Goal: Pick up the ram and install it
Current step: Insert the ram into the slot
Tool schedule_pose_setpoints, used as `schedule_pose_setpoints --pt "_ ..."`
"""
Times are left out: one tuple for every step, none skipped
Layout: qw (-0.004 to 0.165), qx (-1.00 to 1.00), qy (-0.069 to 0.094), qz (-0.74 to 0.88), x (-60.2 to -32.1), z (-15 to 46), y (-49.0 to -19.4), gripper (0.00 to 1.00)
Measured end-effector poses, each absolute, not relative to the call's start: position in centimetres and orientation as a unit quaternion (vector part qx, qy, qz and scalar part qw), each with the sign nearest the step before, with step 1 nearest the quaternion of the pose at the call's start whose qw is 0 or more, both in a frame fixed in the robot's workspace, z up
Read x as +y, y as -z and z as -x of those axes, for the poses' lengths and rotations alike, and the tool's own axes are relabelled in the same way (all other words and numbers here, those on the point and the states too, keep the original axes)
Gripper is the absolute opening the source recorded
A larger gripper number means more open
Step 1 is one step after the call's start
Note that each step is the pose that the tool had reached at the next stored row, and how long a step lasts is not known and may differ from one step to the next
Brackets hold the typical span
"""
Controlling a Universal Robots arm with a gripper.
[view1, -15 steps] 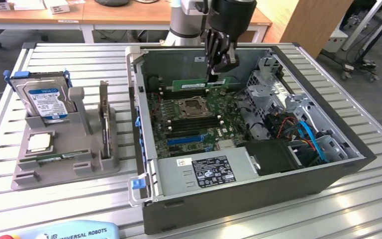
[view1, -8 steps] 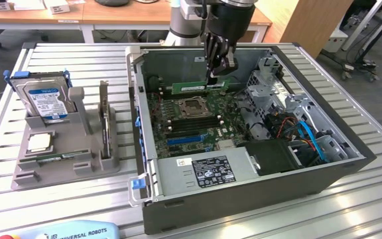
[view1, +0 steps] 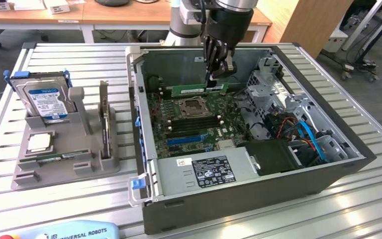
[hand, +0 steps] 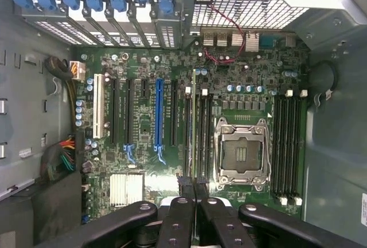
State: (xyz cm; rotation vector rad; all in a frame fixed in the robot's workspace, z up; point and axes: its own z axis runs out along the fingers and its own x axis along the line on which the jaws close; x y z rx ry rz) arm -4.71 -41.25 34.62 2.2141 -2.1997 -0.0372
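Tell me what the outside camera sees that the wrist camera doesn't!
Extra in the exterior view: the hard drive standing in the gray stand beside the computer case. Extra in the wrist view: a white card slot and looping red wires. Both share: the gripper shut on the ram, the processor socket and the long blue slot.

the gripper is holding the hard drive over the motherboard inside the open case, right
Not quite: the gripper is shut on the ram, the thin green stick, not the hard drive, which stands in the grey holder at the exterior view's left. The exterior view shows it. The rest holds: over the motherboard, inside the open case.
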Motion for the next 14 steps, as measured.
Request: schedule_pose_setpoints --pt "0.01 -0.705 0.012 -0.709 -41.2 4.7 -34.5 0.11" --pt "0.01 -0.705 0.012 -0.709 -41.2 4.7 -34.3 0.11" --pt "0.01 -0.705 0.012 -0.709 -41.2 4.7 -34.2 0.11" --pt "0.01 -0.705 0.012 -0.709 -41.2 4.7 -34.0 0.11" --pt "0.01 -0.705 0.012 -0.709 -41.2 4.7 -33.8 0.11" --pt "0.01 -0.705 0.012 -0.709 -41.2 4.7 -33.7 0.11" --pt "0.01 -0.705 0.012 -0.709 -41.2 4.7 -33.6 0.11" --pt "0.01 -0.705 0.012 -0.709 -41.2 4.7 -33.4 0.11" --pt "0.01 -0.705 0.012 -0.709 -41.2 4.7 -33.3 0.11" --pt "0.01 -0.705 0.012 -0.709 -41.2 4.7 -33.2 0.11" --pt "0.01 -0.705 0.012 -0.709 -41.2 4.7 -33.1 0.11" --pt "0.01 -0.705 0.012 -0.709 -41.2 4.7 -33.0 0.11" --pt "0.01 -0.705 0.012 -0.709 -41.2 4.7 -32.9 0.11" --pt "0.01 -0.705 0.012 -0.709 -41.2 4.7 -32.8 0.11"
